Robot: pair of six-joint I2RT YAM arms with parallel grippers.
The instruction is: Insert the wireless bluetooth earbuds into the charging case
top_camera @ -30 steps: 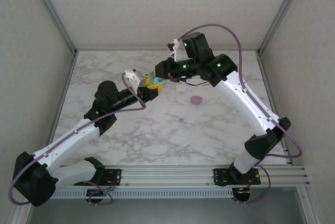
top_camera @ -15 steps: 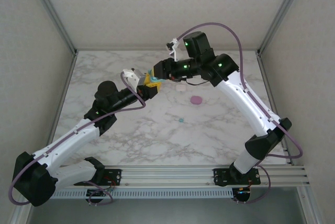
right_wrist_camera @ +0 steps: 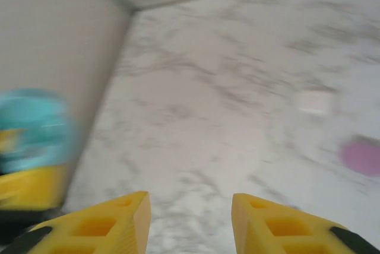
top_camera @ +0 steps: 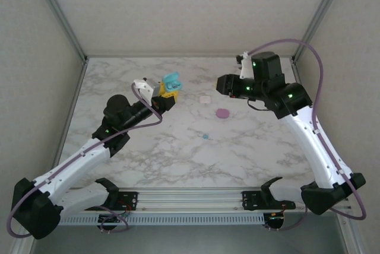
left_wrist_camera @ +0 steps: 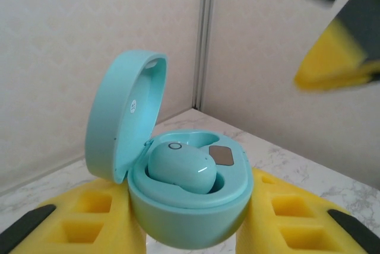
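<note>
Overhead, we see the left gripper (top_camera: 168, 91) clamped on the open teal charging case (top_camera: 172, 80), holding it above the marble table, a little left of the middle. Half a second ago the right gripper (top_camera: 219, 84) was pressed up against that case; now it has drawn back to the right and sits well apart from it, and the left gripper has carried the case slightly farther from the arm bases. The loose teal earbud (top_camera: 205, 136), the whitish piece (top_camera: 205, 99) and the pink piece (top_camera: 222, 113) lie on the table where they lay before, between the two arms. From the left wrist, we find the yellow fingers (left_wrist_camera: 89, 218) gripping the charging case (left_wrist_camera: 190, 194) on both sides, its lid (left_wrist_camera: 122, 123) hinged back and upright, and a seated earbud (left_wrist_camera: 181, 168) of the same teal resting in one well. A blurred yellow-and-black shape (left_wrist_camera: 338, 58) hangs at the upper right. From the right wrist, we see the right gripper (right_wrist_camera: 190, 218) with its fingers (right_wrist_camera: 119, 224) partly open and nothing between them. The picture is motion-blurred; the charging case (right_wrist_camera: 35, 129) shows as a teal smear at the left edge, with the whitish piece (right_wrist_camera: 314, 102) and pink piece (right_wrist_camera: 362, 156) far right.
</note>
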